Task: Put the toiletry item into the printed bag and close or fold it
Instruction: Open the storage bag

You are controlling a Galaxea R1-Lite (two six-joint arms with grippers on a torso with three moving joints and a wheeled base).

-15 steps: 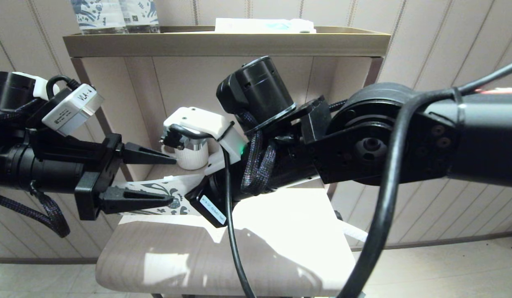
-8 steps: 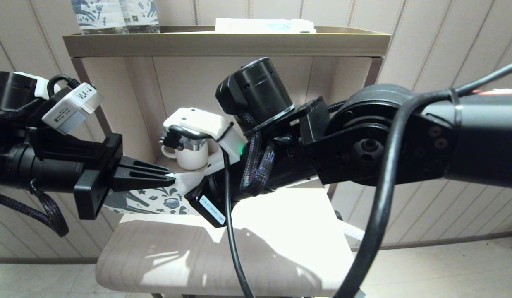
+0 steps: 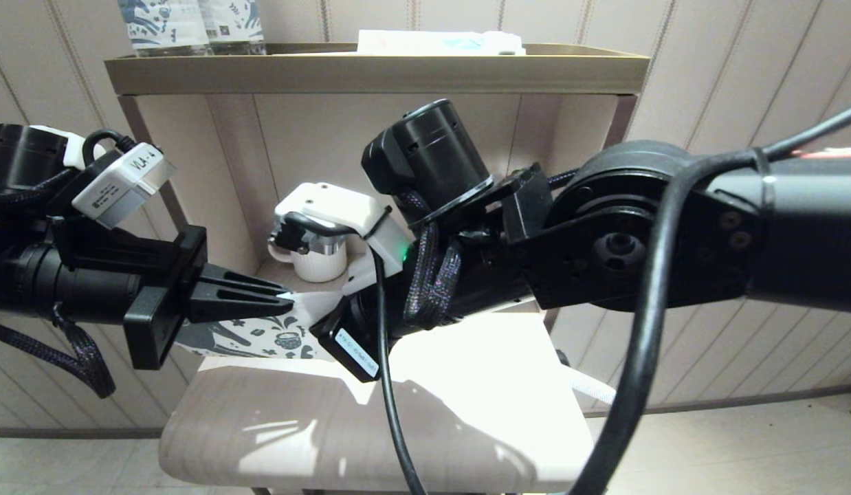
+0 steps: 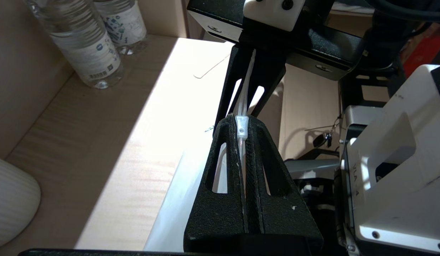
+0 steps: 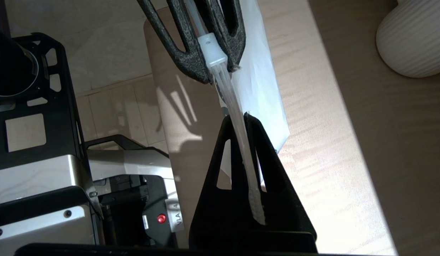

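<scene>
Wooden shelf (image 3: 460,385), sunlit. White ribbed cup (image 3: 320,260) stands behind the left gripper (image 3: 285,295), near the back wall. Two water bottles (image 4: 85,42) stand at the far back corner beyond it.
</scene>
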